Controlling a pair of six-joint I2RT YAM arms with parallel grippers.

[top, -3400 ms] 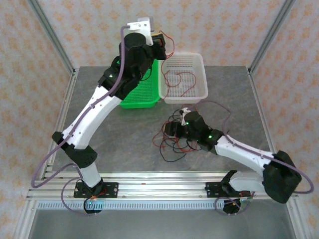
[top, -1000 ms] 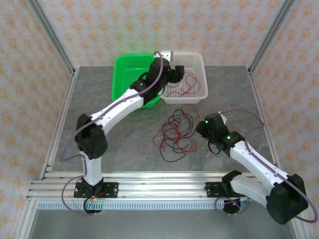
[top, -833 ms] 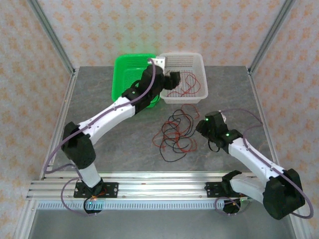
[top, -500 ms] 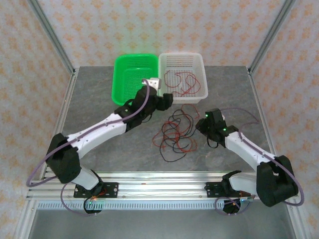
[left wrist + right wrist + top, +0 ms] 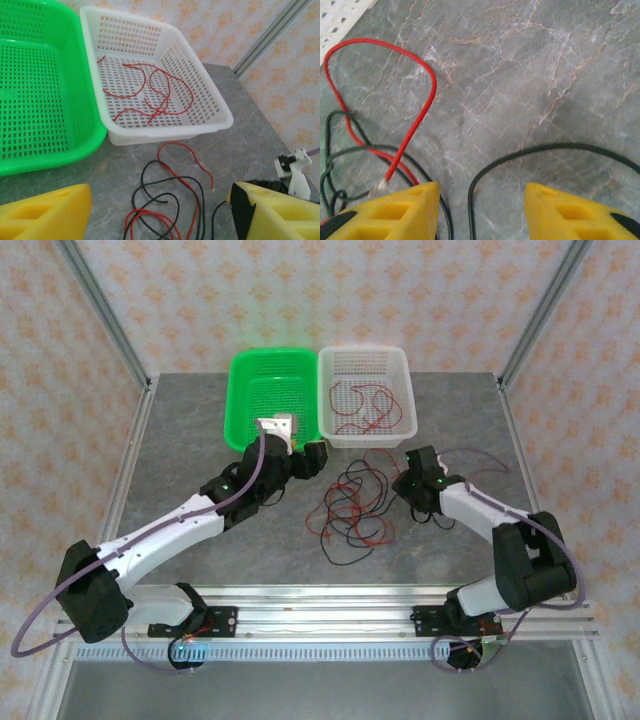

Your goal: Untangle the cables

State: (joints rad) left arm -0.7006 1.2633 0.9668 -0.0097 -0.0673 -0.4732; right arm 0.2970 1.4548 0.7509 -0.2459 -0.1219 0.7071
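**A:** Where's the tangle?

**B:** Cables (image 5: pixel 350 508), red and black, heaped loose on the tabletop (image 5: pixel 200 430), just in front of the white basket (image 5: pixel 368 440). A few red cables (image 5: pixel 362 405) lie apart from the heap, inside that basket.

**A:** Jaws?

**B:** Left gripper (image 5: pixel 312 458) sits in front of the white basket's left corner, beside the heap. Its wrist view has the yellow jaws wide apart, gripping nothing. Right gripper (image 5: pixel 405 483) sits in front of the basket's right corner, on the heap's other side. Its jaws are apart too. A black cable (image 5: pixel 545 147) curves over the stone through the gap, not pinched.

**A:** What do the wrist views add?

**B:** Left wrist view: the strands in the white basket read as separate curves, where from overhead they are a thin scribble. Right wrist view: a red cable (image 5: pixel 426 111) ends in a bare tip just beside one jaw.

**A:** Trouble spots?

**B:** Cannot count the cables or trace the crossings in the heap. Both wrist views cut loops off at the bottom edge. The green basket (image 5: pixel 275 385) stands against the white basket's left side, rims meeting.
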